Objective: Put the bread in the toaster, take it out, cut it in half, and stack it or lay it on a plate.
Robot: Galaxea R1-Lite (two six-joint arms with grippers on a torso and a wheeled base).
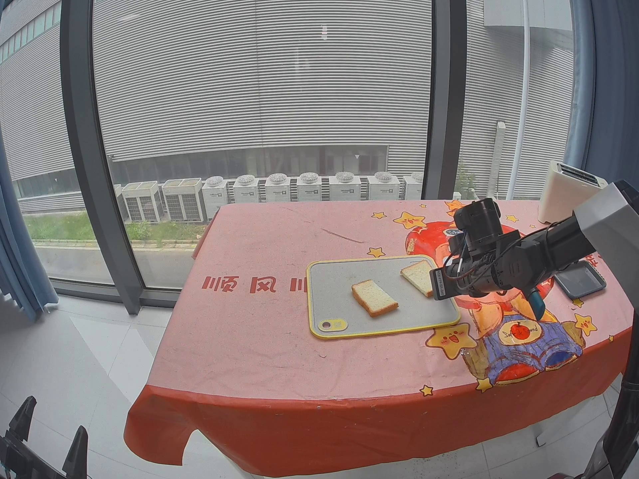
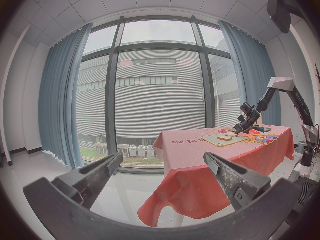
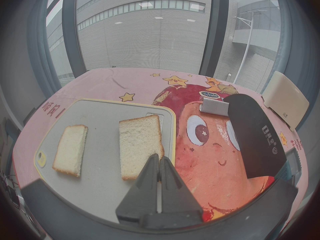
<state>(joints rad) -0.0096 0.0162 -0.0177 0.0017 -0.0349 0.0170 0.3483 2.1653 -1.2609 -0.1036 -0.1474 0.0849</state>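
Head view looks down, right wrist close, both on cutting board [image 1: 333, 287].

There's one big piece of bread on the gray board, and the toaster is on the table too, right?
Not quite. The gray board holds two pieces of bread, not one: a middle piece and an edge piece, lying apart. The head view shows it. The toaster is on the table, yes.

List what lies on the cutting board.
On the cutting board, a left bread half and a right bread half lie flat, apart. The shut right gripper covers the right one's edge.
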